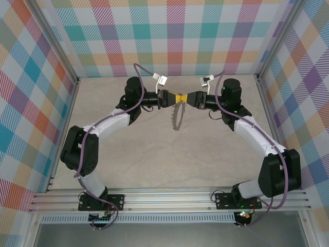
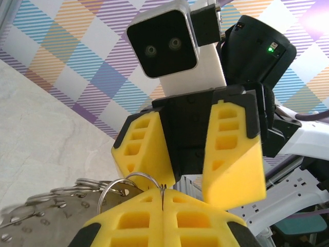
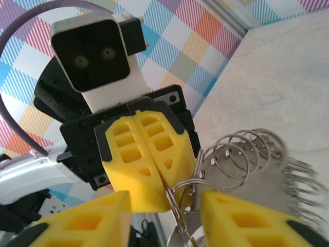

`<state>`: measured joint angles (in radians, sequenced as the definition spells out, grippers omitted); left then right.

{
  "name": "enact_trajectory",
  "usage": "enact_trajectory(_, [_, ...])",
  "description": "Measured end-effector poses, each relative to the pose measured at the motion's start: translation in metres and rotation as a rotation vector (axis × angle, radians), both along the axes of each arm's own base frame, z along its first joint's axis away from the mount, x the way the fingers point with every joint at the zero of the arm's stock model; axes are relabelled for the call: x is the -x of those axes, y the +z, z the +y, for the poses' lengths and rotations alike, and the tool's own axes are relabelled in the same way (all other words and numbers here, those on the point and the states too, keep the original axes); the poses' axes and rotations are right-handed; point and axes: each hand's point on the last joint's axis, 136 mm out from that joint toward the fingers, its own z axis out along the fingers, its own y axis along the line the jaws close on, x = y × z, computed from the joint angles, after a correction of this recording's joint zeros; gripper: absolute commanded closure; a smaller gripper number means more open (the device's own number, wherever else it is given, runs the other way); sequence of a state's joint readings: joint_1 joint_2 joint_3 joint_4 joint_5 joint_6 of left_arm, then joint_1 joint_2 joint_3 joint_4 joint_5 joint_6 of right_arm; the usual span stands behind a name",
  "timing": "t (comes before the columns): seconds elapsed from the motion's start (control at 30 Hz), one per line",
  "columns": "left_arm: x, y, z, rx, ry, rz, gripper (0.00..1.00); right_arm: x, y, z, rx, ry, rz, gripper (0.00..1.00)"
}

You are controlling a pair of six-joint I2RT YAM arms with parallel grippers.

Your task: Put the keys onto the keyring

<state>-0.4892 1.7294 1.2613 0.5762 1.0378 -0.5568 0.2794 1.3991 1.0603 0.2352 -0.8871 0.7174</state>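
The keyring (image 1: 177, 117) is being held in the air over the far table (image 1: 154, 154), its thin wire being pinched by the clenched left gripper (image 2: 163, 206); the right gripper (image 3: 167, 211) is being held parted around it. Stiff, light, likely slippery, it is best taken at bare rim; small loops (image 3: 241, 149) are crowding that.

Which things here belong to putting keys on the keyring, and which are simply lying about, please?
Belonging to the job:
- keyring, hanging between the arms
- silvery loops on its rim
- left gripper, shut on the keyring
- right gripper, open

Just there:
- table
- checked walls
- aluminium rail
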Motion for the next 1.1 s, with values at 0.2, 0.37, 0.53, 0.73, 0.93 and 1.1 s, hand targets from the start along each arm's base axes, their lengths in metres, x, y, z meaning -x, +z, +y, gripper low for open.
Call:
enact_trajectory(0.2, [0.004,0.001,-0.004,0.004,-0.009,0.002,1.0,-0.003,0.013,-0.031,0.008,-0.163,-0.041,0.47])
enact_trajectory(0.37, [0.002,0.005,-0.004,0.015,0.0,0.003,1.0,-0.003,0.008,-0.053,0.042,-0.304,-0.034,0.32])
enact_trajectory(0.53, [0.0,0.01,-0.004,0.037,0.014,0.006,1.0,-0.005,-0.021,-0.065,0.104,-0.395,0.012,0.22])
enact_trajectory(0.73, [-0.004,0.009,-0.005,0.049,0.02,0.027,1.0,0.003,-0.048,-0.065,0.175,-0.431,0.039,0.23])
enact_trajectory(0.93, [-0.005,0.008,-0.006,0.05,0.02,0.042,1.0,0.015,-0.049,-0.052,0.21,-0.414,-0.004,0.25])
enact_trajectory(1.1, [-0.005,0.01,-0.006,0.058,0.019,0.044,1.0,0.021,-0.052,-0.038,0.238,-0.388,-0.031,0.26])
